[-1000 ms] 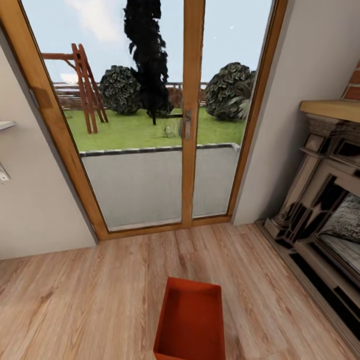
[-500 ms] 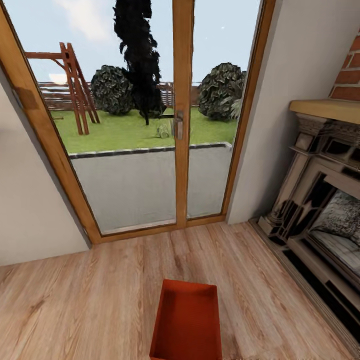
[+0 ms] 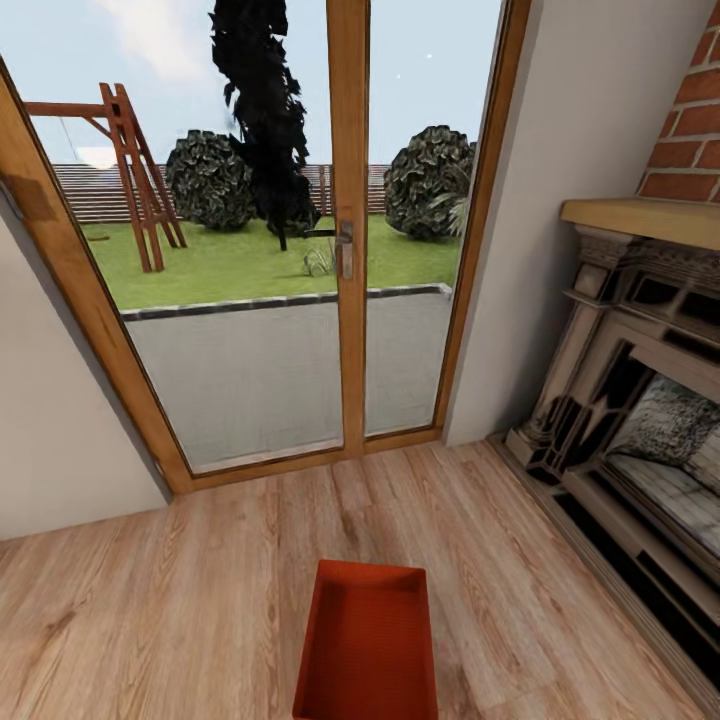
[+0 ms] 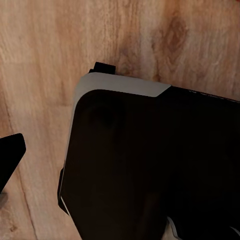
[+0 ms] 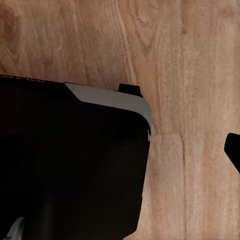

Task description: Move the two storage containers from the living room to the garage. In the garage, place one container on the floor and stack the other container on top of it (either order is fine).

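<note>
A red-orange storage container (image 3: pixel 367 645) sits on the light wood-plank floor (image 3: pixel 180 590) at the near centre of the head view, its open top facing up and its near end cut off by the picture's lower edge, so its full length cannot be seen. Beyond it stand the wood-framed glass doors (image 3: pixel 345 250), shut, with a lawn, bushes and a wooden frame outside. To the right a fireplace (image 3: pixel 640 440) runs out of view at the edge, with red brick chimney (image 3: pixel 695 110) above its mantel, only a corner of which shows. In each wrist view a large dark body with a pale grey rim (image 4: pixel 150 165) (image 5: pixel 70 160) blocks much of the plank floor; a small dark shape cuts in at each picture's edge, too little to tell whether either gripper is wide or narrow.
</note>
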You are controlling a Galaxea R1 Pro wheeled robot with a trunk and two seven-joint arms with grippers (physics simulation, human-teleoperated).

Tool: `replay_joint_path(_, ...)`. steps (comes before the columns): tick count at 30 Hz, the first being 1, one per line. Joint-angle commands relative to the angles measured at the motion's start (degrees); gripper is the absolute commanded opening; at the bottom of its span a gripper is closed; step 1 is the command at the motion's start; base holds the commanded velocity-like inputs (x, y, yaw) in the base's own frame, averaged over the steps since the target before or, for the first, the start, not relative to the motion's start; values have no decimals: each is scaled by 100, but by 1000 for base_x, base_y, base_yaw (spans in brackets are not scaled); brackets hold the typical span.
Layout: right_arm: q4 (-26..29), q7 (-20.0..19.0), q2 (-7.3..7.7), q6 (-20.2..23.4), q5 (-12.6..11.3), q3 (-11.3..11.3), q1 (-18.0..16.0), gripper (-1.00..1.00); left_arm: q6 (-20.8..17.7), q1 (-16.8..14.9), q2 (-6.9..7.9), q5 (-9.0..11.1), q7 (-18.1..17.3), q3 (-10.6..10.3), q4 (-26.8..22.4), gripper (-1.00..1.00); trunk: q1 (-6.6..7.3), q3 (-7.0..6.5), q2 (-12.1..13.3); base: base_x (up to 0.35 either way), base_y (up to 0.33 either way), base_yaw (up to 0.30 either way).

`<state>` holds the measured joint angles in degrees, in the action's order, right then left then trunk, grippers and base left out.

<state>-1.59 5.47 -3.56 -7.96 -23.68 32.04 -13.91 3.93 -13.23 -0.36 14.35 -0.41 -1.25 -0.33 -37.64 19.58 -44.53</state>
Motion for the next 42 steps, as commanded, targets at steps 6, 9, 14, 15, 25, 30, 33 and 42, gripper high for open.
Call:
replay_joint_path(6, -17, 7, -3, -30, -49, 48, -6, 100, 20, -4, 1, 42, -3, -15, 7, 100, -1, 7, -5, 0, 0, 0)
replay_joint_path(9, -17, 7, 0, -30, -49, 48, -6, 100, 20, -4, 0, 42, -3, -15, 7, 100, -1, 7, -5, 0, 0, -77)
replay_joint_path(14, -17, 7, -2, -30, -49, 48, -6, 100, 20, -4, 0, 42, -3, -15, 7, 100, -1, 7, -5, 0, 0, -128)
replay_joint_path(15, -17, 7, 1, -30, -49, 48, -6, 100, 20, -4, -1, 42, -3, -15, 7, 100, -1, 7, -5, 0, 0, -121)
replay_joint_path(25, -17, 7, 1, -30, -49, 48, -6, 100, 20, -4, 1, 42, -3, -15, 7, 100, -1, 7, -5, 0, 0, -101)
replay_joint_path(30, -17, 7, 1, -30, -49, 48, -6, 100, 20, -4, 1, 42, -3, -15, 7, 100, -1, 7, -5, 0, 0, -35)
replay_joint_path(33, -17, 7, 2, -30, -49, 48, -6, 100, 20, -4, 1, 42, -3, -15, 7, 100, -1, 7, -5, 0, 0, -5)
replay_joint_path(42, -17, 7, 3, -30, -49, 48, -6, 100, 20, -4, 1, 42, -3, -15, 7, 100, -1, 7, -5, 0, 0, 0)
